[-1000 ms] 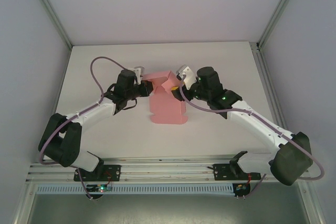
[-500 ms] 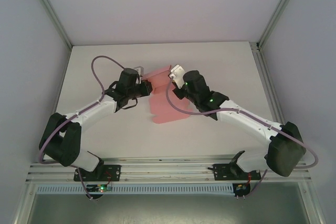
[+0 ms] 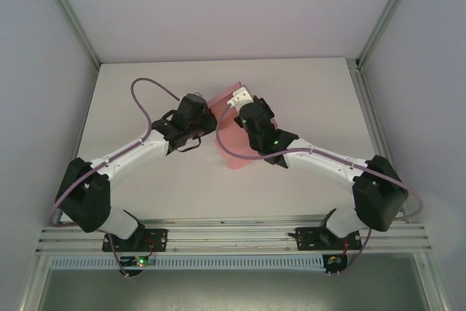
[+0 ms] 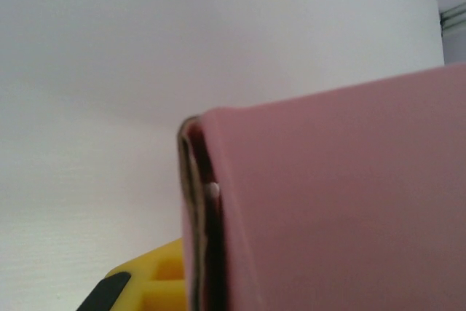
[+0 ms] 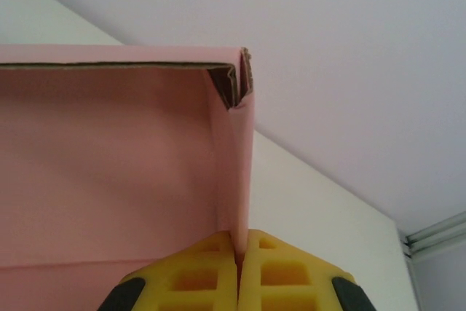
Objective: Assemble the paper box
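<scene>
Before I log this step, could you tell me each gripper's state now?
Left gripper: closed on the box.
Right gripper: closed on the box wall.

- plain white table (image 3: pixel 320 92), matte top; metal rail along its near edge
- pink paper box (image 3: pixel 234 156) about mid-table; its near end looks to rest on the top, rest of it raised

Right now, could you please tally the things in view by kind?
Box: 1
Arms: 2, left and right
Table: 1
Total: 4
</scene>
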Robot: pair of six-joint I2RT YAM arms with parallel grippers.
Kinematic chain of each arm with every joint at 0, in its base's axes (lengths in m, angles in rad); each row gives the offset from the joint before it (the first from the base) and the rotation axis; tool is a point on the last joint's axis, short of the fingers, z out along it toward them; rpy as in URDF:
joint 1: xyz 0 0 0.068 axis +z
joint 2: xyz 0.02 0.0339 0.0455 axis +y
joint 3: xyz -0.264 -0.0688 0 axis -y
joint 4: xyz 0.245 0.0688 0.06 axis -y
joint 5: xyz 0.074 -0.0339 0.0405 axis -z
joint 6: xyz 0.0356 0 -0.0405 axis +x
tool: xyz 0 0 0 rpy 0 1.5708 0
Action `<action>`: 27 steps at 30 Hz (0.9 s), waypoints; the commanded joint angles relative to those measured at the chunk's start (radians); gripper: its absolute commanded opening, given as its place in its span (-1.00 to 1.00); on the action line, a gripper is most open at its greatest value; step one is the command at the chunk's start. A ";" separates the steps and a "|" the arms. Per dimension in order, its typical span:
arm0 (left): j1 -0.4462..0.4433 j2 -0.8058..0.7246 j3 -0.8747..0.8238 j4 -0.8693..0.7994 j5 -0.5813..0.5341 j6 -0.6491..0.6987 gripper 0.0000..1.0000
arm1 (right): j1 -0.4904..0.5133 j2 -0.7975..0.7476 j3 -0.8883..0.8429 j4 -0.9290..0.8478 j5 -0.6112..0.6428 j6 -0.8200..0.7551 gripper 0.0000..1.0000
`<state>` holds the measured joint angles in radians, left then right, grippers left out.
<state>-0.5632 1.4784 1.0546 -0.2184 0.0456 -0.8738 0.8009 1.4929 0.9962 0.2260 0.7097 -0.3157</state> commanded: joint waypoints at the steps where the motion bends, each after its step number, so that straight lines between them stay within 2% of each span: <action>1: -0.023 -0.027 0.025 -0.074 -0.008 -0.098 -1.00 | -0.031 0.057 -0.021 0.110 0.310 -0.095 -1.00; 5: -0.024 -0.009 0.034 -0.066 0.006 -0.140 -1.00 | -0.036 0.102 -0.060 0.321 0.404 -0.201 -1.00; 11: -0.035 0.009 0.053 -0.065 0.023 -0.161 -1.00 | -0.058 0.165 -0.060 0.434 0.452 -0.223 -1.00; 19: -0.046 0.023 0.085 -0.100 0.006 -0.153 -1.00 | -0.063 0.161 -0.062 0.457 0.438 -0.233 -1.00; 22: -0.046 0.026 0.096 -0.116 -0.022 -0.136 -1.00 | -0.047 0.111 -0.074 0.337 0.311 -0.169 -0.97; 24: -0.044 0.030 0.109 -0.134 -0.050 -0.104 -1.00 | -0.032 0.051 -0.080 0.203 0.152 -0.111 -0.85; 27: -0.042 0.047 0.147 -0.186 -0.128 -0.005 -1.00 | -0.019 -0.071 -0.098 0.016 -0.142 -0.019 -0.44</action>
<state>-0.5949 1.5276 1.1442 -0.3191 -0.0086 -0.9707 0.8082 1.5154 0.9180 0.4515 0.7753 -0.4313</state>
